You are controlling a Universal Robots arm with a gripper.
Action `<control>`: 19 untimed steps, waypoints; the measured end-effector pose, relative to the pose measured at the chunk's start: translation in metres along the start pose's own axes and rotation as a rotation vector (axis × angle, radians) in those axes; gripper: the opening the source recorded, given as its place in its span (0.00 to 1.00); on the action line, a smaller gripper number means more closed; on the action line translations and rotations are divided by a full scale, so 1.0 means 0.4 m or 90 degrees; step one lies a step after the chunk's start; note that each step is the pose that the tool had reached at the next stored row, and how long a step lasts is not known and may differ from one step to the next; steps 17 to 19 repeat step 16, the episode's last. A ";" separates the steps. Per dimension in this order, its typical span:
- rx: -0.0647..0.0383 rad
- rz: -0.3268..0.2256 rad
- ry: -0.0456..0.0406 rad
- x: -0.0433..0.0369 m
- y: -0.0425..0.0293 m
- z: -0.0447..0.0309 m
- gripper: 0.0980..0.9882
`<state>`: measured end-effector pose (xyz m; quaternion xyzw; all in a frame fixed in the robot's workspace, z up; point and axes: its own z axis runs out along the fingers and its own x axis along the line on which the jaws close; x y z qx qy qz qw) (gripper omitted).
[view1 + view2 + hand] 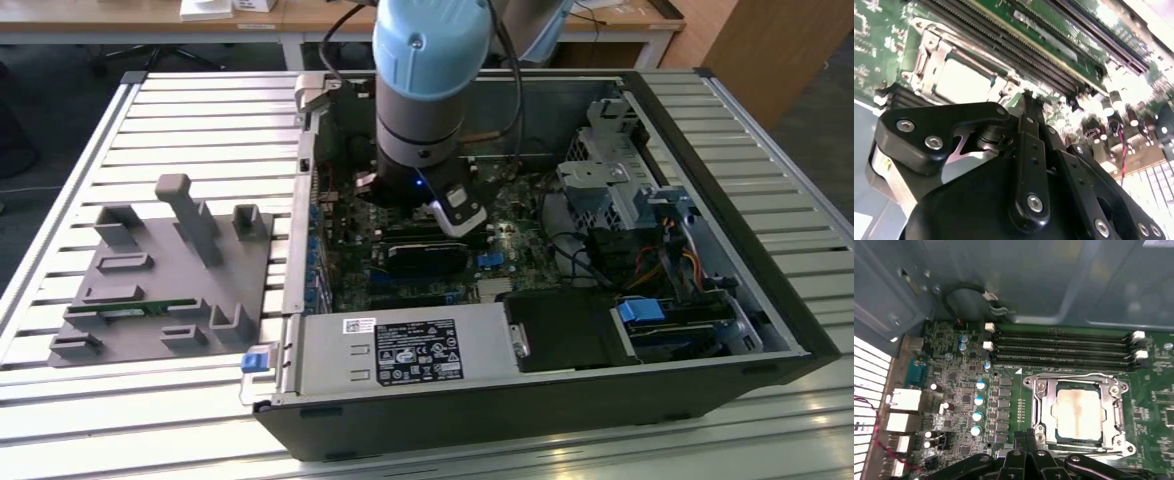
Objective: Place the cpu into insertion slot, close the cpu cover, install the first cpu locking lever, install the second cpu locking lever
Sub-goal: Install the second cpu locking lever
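Inside the open case, I see the cpu (1077,411) seated under the cpu cover (1079,385), jaws narrowed to press beside it, holding nothing.

cpu (1077,412) in insertion slot (1041,440), cpu cover (1114,412) over it

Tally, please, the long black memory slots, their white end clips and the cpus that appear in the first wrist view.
memory slots: 4
white end clips: 4
cpu: 1
Total: 9
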<state>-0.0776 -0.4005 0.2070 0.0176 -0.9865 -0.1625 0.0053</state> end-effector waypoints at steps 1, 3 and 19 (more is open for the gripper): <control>0.000 0.000 0.0000 0.000 0.002 -0.006 0.01; 0.000 0.000 0.0000 0.000 0.007 -0.016 0.01; 0.000 0.000 0.0000 0.000 0.020 -0.048 0.01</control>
